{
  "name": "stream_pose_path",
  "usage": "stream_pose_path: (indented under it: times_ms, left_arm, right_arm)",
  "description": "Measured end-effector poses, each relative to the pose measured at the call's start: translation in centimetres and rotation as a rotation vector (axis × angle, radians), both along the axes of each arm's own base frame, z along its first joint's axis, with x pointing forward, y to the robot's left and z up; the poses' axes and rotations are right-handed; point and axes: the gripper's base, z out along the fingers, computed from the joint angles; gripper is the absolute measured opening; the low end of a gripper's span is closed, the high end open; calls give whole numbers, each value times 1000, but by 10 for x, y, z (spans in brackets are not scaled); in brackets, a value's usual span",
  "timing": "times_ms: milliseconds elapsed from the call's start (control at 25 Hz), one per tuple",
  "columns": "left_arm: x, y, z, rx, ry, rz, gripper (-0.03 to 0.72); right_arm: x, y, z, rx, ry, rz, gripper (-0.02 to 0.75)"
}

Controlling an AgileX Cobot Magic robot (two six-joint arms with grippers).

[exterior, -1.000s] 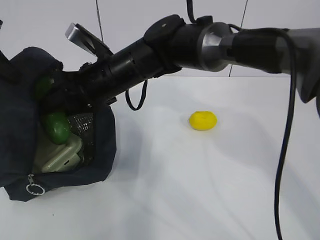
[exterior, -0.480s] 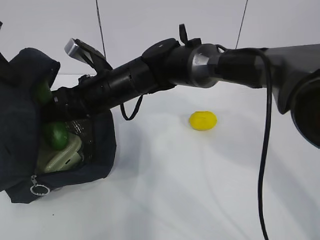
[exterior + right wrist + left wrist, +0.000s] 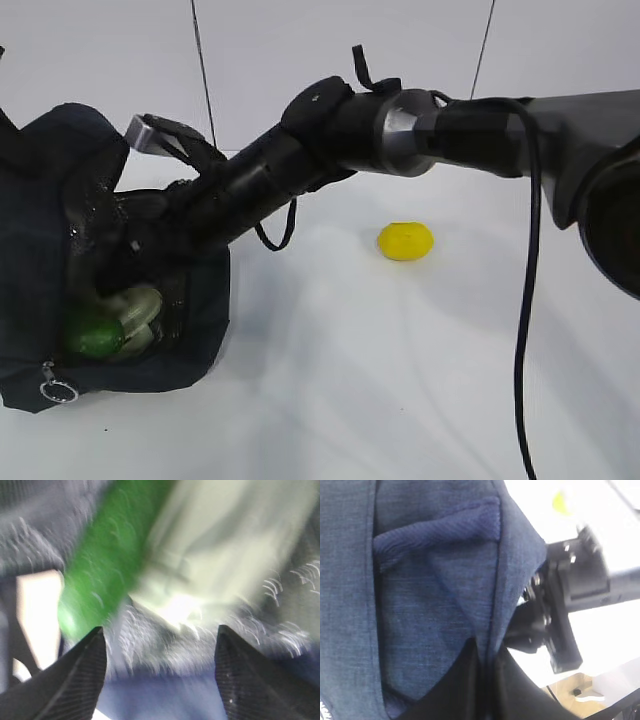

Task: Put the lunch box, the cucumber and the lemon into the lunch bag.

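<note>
The right gripper (image 3: 160,672) is reaching into the mouth of the navy lunch bag (image 3: 45,250) on the left of the white table (image 3: 400,380). Its two dark fingers (image 3: 75,680) stand wide apart with nothing between them; beyond the tips, blurred, lie the cucumber (image 3: 110,565) and the pale green lunch box (image 3: 225,545) against the silver lining. From the exterior view the cucumber's green end (image 3: 95,338) shows low in the bag's opening, resting against the lunch box (image 3: 135,305), both inside the bag. The lemon (image 3: 405,240) sits alone on the table, well apart from the bag, to its right.

The left gripper (image 3: 485,680) is pinched nearly closed on a fold of the bag's blue fabric (image 3: 435,580), its dark fingers pressed together around the cloth near the bag's edge. The zipper's metal ring pull (image 3: 58,392) hangs at the bag's lower front corner.
</note>
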Motion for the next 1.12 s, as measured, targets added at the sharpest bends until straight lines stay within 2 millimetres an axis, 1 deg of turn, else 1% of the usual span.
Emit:
stream_pose_path:
  times_ms: [120,240,360,440,600,680,840,1000,1120]
  left_arm:
    - [1,0,-2,0,3,2,8]
    - [3,0,-3,1,3,6,8]
    - [6,0,-8,-1,18,8,8]
    - [8,0,-11,-4,26,10,7]
    - [9,0,-11,-3,22,2,8]
    - [9,0,-11,-1,16,-6,8]
    - [9,0,-11,1,13,-11,7]
    - [9,0,-11,1,12,-13,7]
    - [9,0,-11,4,6,-22,7]
  right_arm:
    - [-5,-6,-2,-112,-10,96,529]
    - [-6,-12,6,-225,-35,167,529]
    - [2,-15,24,-307,-115,165,529]
    - [10,-17,39,-371,-175,123,529]
    - [23,-28,60,-509,-299,38,529]
    - [27,-37,65,-607,-377,20,529]
    - [42,-62,69,-857,-541,-17,528]
    - [60,-90,70,-975,-585,-70,528]
    - [76,-118,70,-1013,-568,-124,528]
